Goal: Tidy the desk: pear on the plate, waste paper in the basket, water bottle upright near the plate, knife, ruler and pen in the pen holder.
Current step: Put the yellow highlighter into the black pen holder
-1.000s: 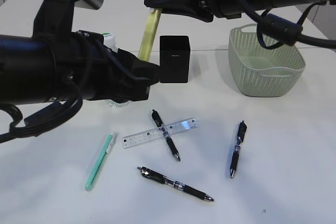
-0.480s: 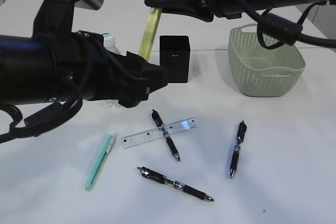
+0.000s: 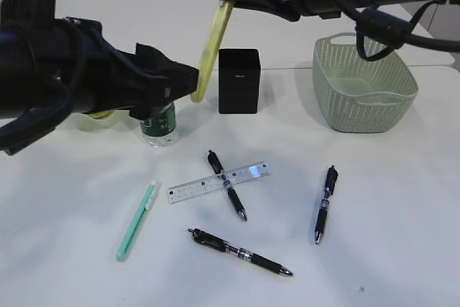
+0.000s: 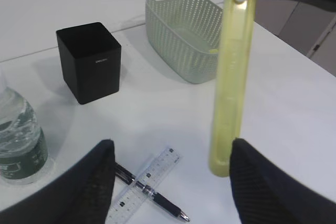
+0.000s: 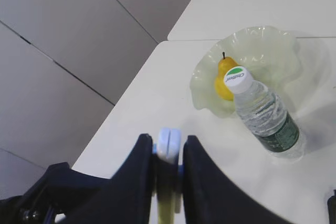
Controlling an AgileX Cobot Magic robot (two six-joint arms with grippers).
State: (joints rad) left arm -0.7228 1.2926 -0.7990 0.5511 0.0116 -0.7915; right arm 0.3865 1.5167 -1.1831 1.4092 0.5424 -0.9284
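Nearest on the desk [image 3: 402, 264] lie three black pens, a teal knife [image 3: 136, 222] and the ruler [image 3: 219, 182], one pen crossing it. Behind, the left gripper [image 4: 168, 182] hangs open, empty, beside the upright water bottle [image 3: 158, 126]. The pear [image 5: 227, 78] sits on the plate [image 5: 273, 51]. The right gripper [image 5: 167, 156] pinches a yellow-green knife [image 3: 212, 48], probably, left of the pen holder [image 3: 238, 80]; the basket [image 3: 363, 88] stands right.

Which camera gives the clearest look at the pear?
The right wrist view: the pear lies in the plate, partly behind the water bottle. The exterior view shows only a yellow sliver under the left arm; the left wrist view shows none of it.
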